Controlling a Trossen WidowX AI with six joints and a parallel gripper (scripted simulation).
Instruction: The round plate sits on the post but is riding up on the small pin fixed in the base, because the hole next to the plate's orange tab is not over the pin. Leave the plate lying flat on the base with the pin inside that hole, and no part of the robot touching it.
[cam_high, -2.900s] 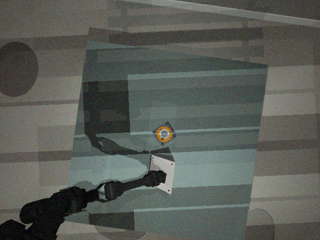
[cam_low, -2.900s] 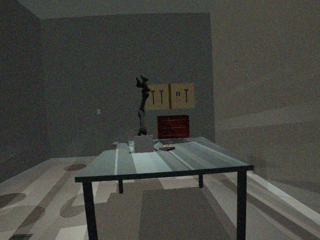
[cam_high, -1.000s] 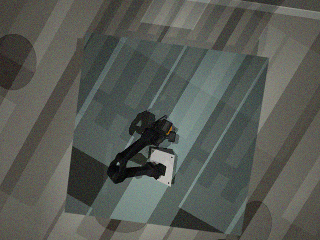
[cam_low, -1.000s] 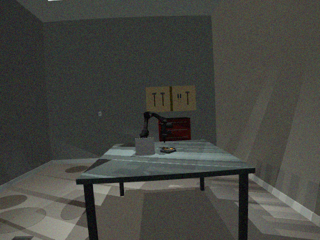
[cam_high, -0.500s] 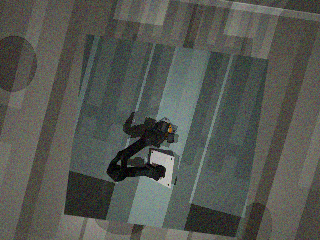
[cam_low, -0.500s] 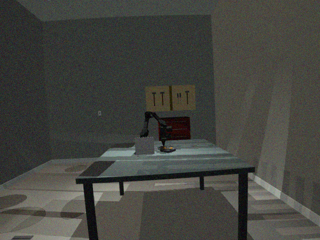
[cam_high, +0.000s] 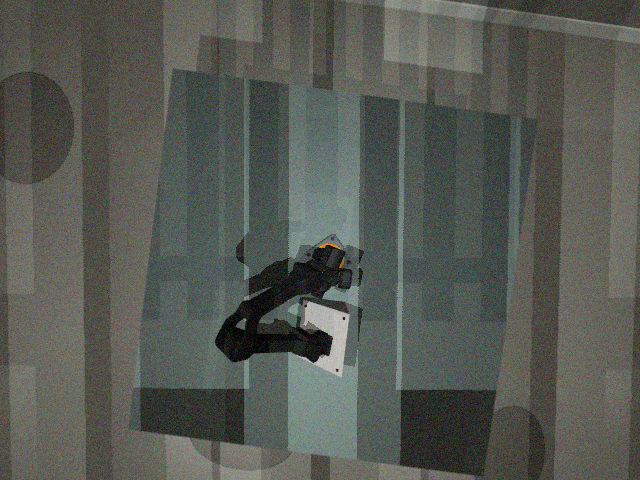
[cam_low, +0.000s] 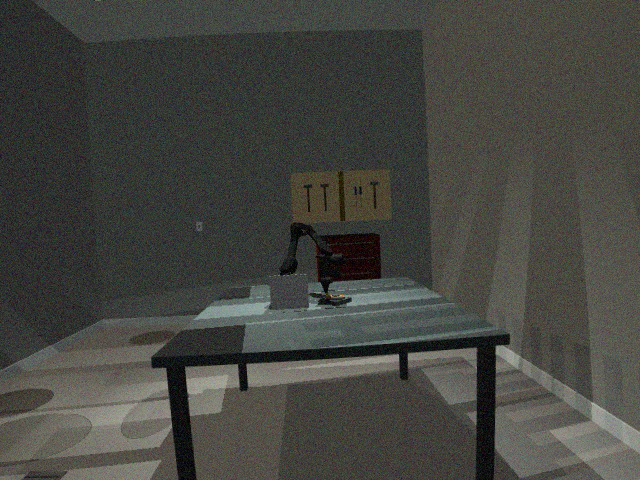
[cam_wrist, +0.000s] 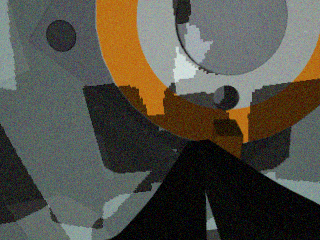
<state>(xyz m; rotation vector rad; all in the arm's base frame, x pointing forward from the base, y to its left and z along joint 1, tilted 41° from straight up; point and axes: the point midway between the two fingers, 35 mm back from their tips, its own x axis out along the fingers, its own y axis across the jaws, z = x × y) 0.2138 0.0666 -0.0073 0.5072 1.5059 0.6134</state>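
Grey-green striped worktop (cam_low: 361, 325) on dark legs carried everything. The black jointed arm (cam_high: 268, 304) rose from a white square mount (cam_high: 328, 335), folded at the elbow and reached down steeply, wrist above the fixture. The grey angular base (cam_high: 330, 241) lay just beyond the mount. The orange-ringed round plate (cam_wrist: 123, 54) sat on the grey round post (cam_wrist: 234, 16). The black hand (cam_wrist: 206, 150) was fully closed, gripping nothing, its tip at the plate's near rim; contact could not be judged. Only the wrist view showed the plate's small hole (cam_wrist: 228, 96); the exterior view showed the arm's height.
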